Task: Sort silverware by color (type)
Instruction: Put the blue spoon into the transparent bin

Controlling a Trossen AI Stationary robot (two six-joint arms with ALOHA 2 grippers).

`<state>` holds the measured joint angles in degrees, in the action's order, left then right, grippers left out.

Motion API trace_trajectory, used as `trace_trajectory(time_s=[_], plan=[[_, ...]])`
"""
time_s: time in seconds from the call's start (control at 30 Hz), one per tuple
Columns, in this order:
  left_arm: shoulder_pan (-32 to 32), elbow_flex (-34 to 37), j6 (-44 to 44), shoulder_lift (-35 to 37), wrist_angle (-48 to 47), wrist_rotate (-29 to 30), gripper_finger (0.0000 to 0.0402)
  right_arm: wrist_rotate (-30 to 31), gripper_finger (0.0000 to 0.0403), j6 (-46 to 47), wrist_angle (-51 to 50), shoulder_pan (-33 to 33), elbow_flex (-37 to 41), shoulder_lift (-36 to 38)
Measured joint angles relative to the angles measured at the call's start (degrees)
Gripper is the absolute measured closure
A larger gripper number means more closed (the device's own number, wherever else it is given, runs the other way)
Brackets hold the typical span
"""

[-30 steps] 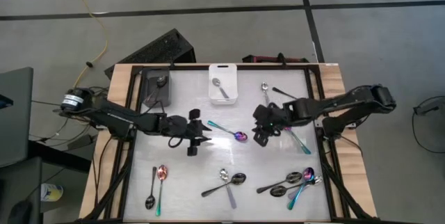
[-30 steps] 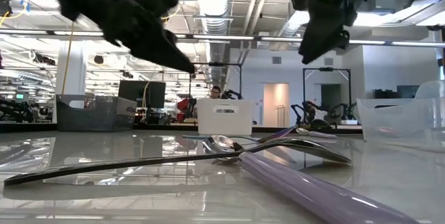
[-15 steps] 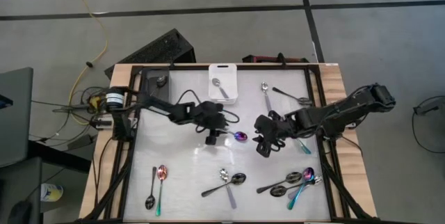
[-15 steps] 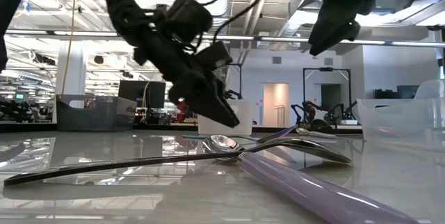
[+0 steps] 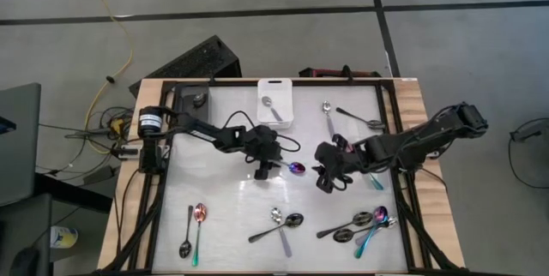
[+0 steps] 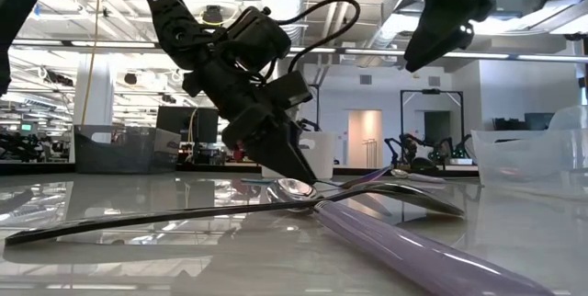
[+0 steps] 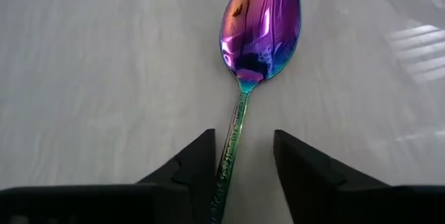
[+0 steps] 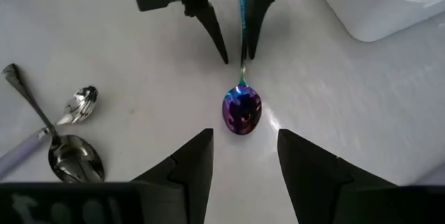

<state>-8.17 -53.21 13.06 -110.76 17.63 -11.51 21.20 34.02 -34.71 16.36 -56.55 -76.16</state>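
The slim iridescent rainbow spoon (image 5: 290, 167) lies flat near the centre of the high view, its purple-pink bowl (image 7: 261, 26) glossy and its teal-green handle running back toward the left arm. The pale tabletop (image 5: 232, 207) around it is bare on every side; the white rectangular bin (image 5: 275, 102) sits toward the top centre, and other spoons lie along the lower edge and the right.

The left end effector (image 5: 263, 168) stands low at the spoon, its dark fingers (image 7: 195, 168) apart and straddling the handle; a clear gap shows on one side, so it grips nothing.

The right end effector (image 5: 324, 176), right of centre, hangs above the tabletop near the bowl, fingers spread and empty.
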Motion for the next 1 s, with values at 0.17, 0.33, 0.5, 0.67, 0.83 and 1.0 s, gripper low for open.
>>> trace_trajectory(time_s=[0.17, 0.33, 0.5, 0.67, 0.83, 1.0], plan=[[-0.08, 0.02, -1.39, 0.12, -1.16, 2.53, 0.0366, 0.04, 0.0220, 0.34, 0.29, 0.00, 0.00, 0.00], [-0.19, 0.09, -1.73, 1.43, -1.95, 3.37, 0.0392, -0.01, 0.0220, 1.25, 0.31, 0.73, 0.00, 0.00], [-0.31, 0.27, -1.83, 8.97, -3.58, 3.51, 0.0398, -0.04, 0.0220, 1.97, 0.75, 1.79, 0.00, 0.00], [-0.23, 0.40, -5.48, 19.44, -5.71, 4.61, 0.0398, -0.03, 0.0220, 0.49, 2.41, 3.09, 0.00, 0.00], [-0.26, 5.44, -10.77, 30.10, 1.90, 2.70, 0.0399, 2.26, 0.0220, -6.18, 9.77, 4.79, 0.00, -0.11], [-0.12, 17.21, -19.42, 37.32, 23.47, -0.55, 0.0399, 9.95, 0.0220, -19.13, 25.60, 5.04, 0.06, -5.47]])
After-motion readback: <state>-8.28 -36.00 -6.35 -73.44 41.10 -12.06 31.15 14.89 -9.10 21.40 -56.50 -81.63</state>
